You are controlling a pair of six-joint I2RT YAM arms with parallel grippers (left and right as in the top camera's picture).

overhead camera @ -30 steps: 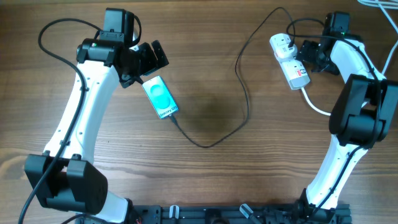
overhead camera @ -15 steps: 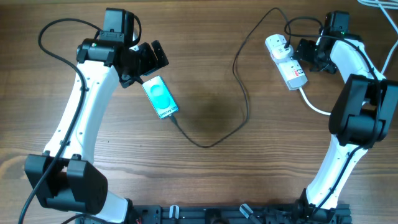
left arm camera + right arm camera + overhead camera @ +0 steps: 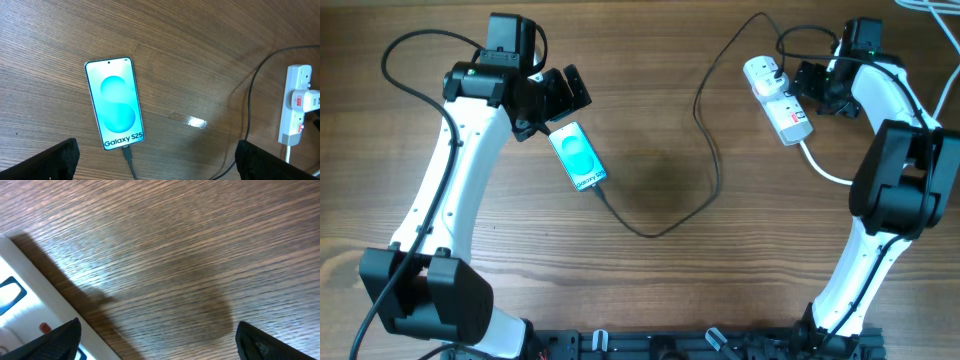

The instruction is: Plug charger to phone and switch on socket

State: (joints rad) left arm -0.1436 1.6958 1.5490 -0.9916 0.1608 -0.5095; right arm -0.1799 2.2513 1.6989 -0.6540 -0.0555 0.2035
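Note:
The phone (image 3: 578, 157) lies flat left of centre, its cyan screen (image 3: 115, 104) up. The charger's black cable (image 3: 665, 228) loops from a connector (image 3: 129, 156) that looks inserted in the phone's lower edge to a white adapter (image 3: 767, 73). The adapter is plugged into the socket (image 3: 786, 108), a white power strip (image 3: 295, 107) at the far right. My left gripper (image 3: 552, 108) hovers open just behind the phone, gripper (image 3: 160, 167) empty. My right gripper (image 3: 810, 88) is open right beside the strip; its left fingertip (image 3: 55, 342) is over the strip (image 3: 30, 307), and nothing is held.
The strip's thick white cord (image 3: 825, 168) curves right, under the right arm. More white cables (image 3: 920, 8) cross the top right corner. Bare wooden table (image 3: 650, 300) lies between the arms.
The power strip has slid slightly left, and my right gripper has shifted a little with it. The left arm and phone have not moved.

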